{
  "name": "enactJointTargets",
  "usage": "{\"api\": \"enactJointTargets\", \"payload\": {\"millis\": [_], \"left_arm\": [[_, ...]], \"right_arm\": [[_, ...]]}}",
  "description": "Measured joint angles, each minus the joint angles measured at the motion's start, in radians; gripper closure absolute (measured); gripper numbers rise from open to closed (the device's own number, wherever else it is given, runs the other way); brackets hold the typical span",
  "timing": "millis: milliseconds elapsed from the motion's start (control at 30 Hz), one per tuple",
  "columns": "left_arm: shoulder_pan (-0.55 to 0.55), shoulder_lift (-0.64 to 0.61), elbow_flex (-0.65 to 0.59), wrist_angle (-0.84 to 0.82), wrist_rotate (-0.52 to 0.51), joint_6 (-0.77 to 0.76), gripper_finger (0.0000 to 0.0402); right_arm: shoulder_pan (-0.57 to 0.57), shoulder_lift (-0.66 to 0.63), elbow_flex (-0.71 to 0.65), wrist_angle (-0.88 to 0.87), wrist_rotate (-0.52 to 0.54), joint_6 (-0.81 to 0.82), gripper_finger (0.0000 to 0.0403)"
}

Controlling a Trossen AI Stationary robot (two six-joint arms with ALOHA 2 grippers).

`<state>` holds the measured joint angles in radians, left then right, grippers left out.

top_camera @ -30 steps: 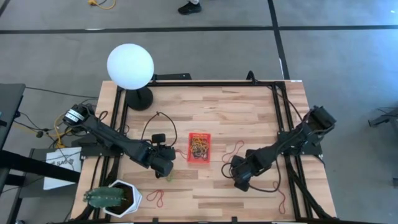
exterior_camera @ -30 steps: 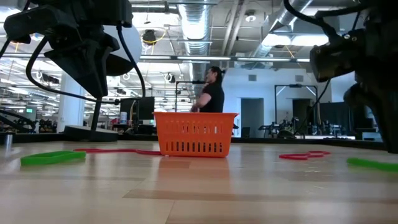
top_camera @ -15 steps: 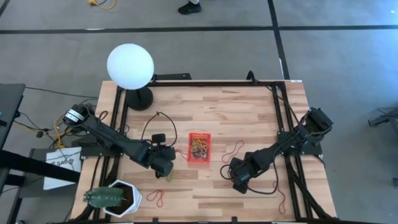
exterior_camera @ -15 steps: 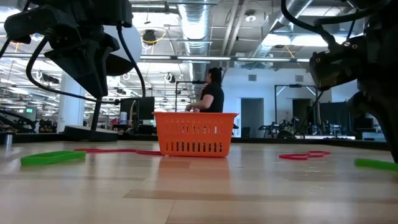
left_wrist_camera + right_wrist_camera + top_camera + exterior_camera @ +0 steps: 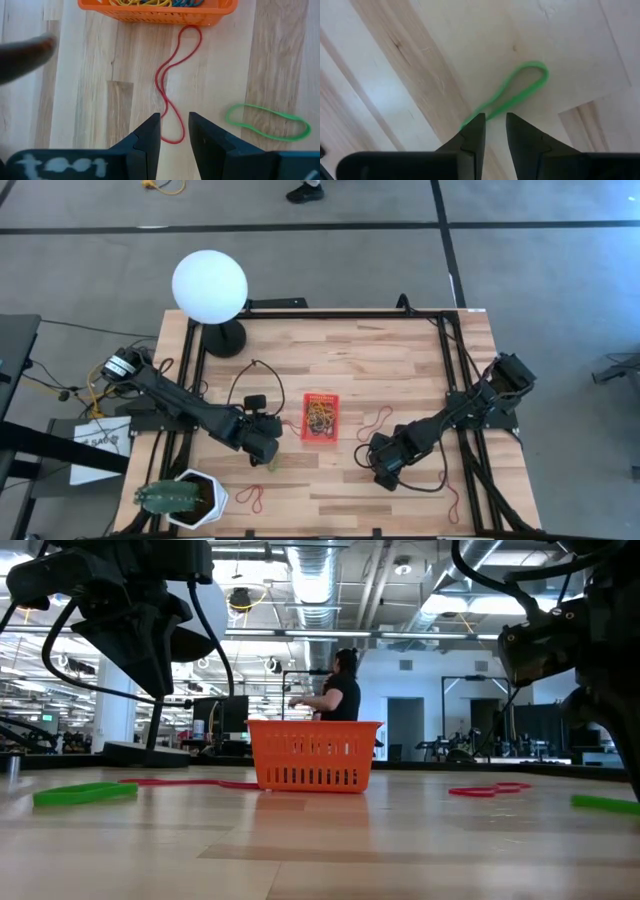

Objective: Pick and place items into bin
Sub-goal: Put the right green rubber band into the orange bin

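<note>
One limp green band (image 5: 512,95) is lying just ahead of the right gripper (image 5: 495,131), whose fingers are standing narrowly parted and empty; I'd judge it feather-light and floppy, best pinched mid-loop.

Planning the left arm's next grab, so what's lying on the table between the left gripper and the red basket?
In the left wrist view, a red rubber band stretches from the left gripper to the basket; a green one lies off to the right.
</note>
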<state>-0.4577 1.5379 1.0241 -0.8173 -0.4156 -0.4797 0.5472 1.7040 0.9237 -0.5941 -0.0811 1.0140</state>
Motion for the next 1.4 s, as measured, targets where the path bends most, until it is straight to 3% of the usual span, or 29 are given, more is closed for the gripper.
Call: {"api": "enactJointTargets", "payload": {"millis": [467,800,1033,1133,1300,1400], "left_arm": [[0.000,0.000,0.000,0.000,0.000,0.000,0.0310],[0.000,0.000,0.000,0.005,0.000,-0.001,0.0310],[0.000,0.000,0.000,0.007,-0.001,-0.001,0.0310],[0.000,0.000,0.000,0.009,-0.001,-0.001,0.0310],[0.000,0.000,0.000,0.022,-0.020,-0.001,0.0310],[0.000,0.000,0.000,0.023,-0.084,-0.023,0.0310]], "right_arm": [[0.000,0.000,0.001,0.025,-0.002,0.000,0.0330],[0.000,0.070,0.010,0.015,-0.003,-0.041,0.0332],[0.001,0.047,0.026,0.008,-0.013,-0.191,0.0389],[0.002,0.020,0.065,0.014,-0.007,-0.278,0.0396],[-0.014,-0.037,0.154,0.010,0.100,-0.466,0.0400],[-0.040,-0.065,0.201,0.002,0.276,-0.576,0.0401]]}}
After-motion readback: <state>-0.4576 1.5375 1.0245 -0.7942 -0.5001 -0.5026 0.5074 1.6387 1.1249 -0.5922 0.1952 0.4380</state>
